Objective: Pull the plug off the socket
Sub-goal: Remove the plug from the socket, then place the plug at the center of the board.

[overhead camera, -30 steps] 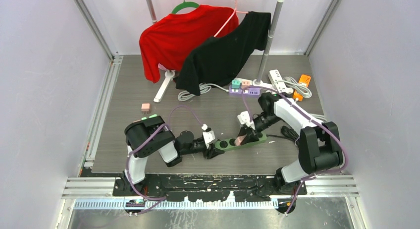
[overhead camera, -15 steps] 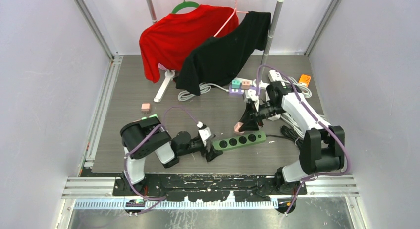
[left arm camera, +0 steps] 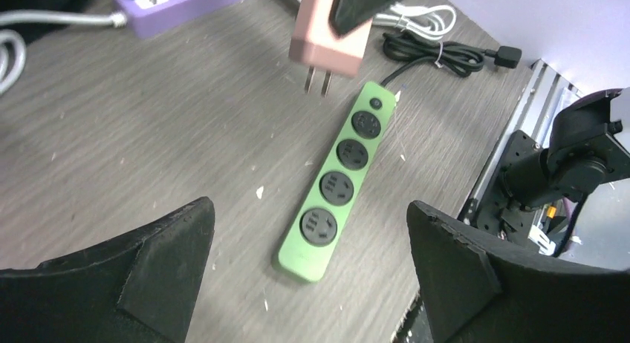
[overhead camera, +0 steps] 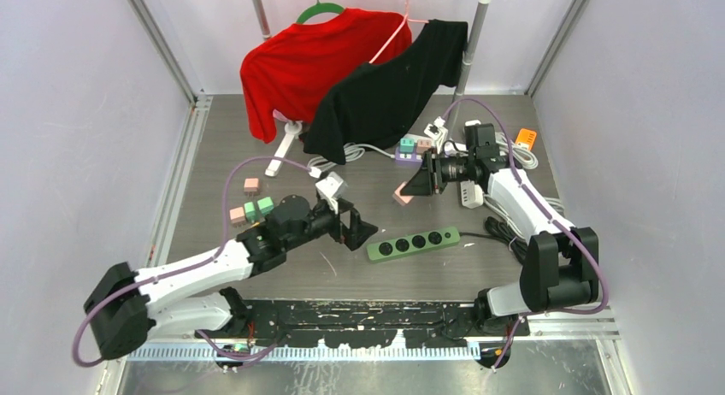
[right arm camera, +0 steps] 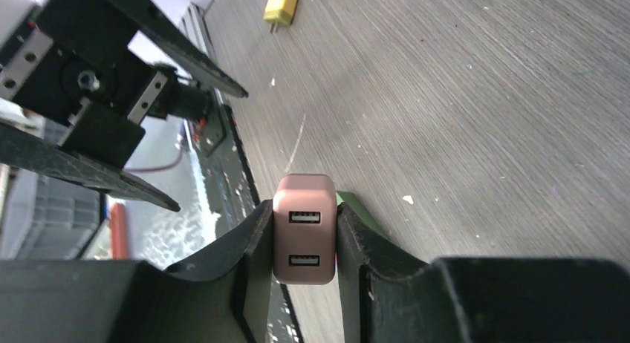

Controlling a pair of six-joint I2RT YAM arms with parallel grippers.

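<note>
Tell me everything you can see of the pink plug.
The pink plug is a rounded block, matte plastic by its look, with two USB ports on one face and two metal prongs opposite. The right claw pinches its sides, holding it in the air clear of the green power strip, touching nothing else.

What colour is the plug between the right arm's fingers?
Dusty pink; the plug shows best in the right wrist view.

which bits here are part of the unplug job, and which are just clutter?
Job:
- pink plug, clamped in the right pincer, prongs clear of the socket
- green power strip
- left pincer, open near the strip's end

Clutter:
- red shirt
- black shirt
- purple power strip
- orange power strip
- loose adapters
</note>
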